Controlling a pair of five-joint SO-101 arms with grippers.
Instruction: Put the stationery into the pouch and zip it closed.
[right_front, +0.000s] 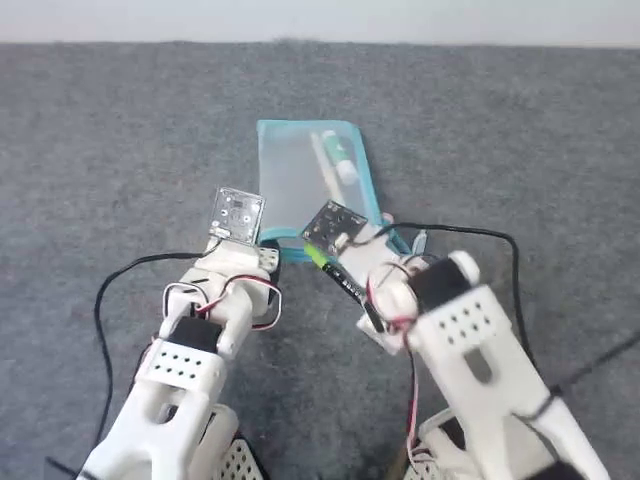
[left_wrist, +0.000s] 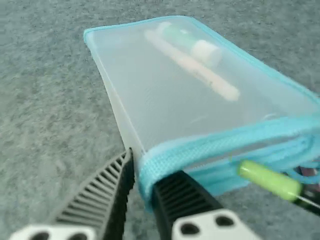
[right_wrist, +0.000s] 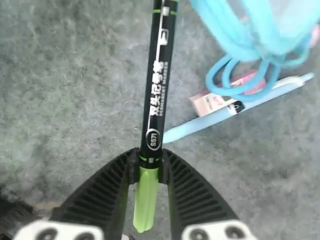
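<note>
A translucent pouch (right_front: 300, 175) with blue trim lies on the grey carpet, holding a green-and-white stick (left_wrist: 192, 42) and a cream pen (left_wrist: 200, 72). My left gripper (left_wrist: 145, 170) is shut on the pouch's blue zip edge at its near corner (right_front: 272, 248). My right gripper (right_wrist: 150, 156) is shut on a black marker (right_wrist: 157, 95) with green caps, gripping it near one end. The marker's far green cap (left_wrist: 270, 181) sits at the pouch's mouth, and the marker (right_front: 335, 272) lies between the two arms in the high view.
A light blue pen (right_wrist: 235, 112) and a pink eraser (right_wrist: 212, 101) lie on the carpet beside the pouch's blue cord loop (right_wrist: 235, 82). Black cables trail from both arms. Bare carpet (right_front: 120, 150) stretches to either side.
</note>
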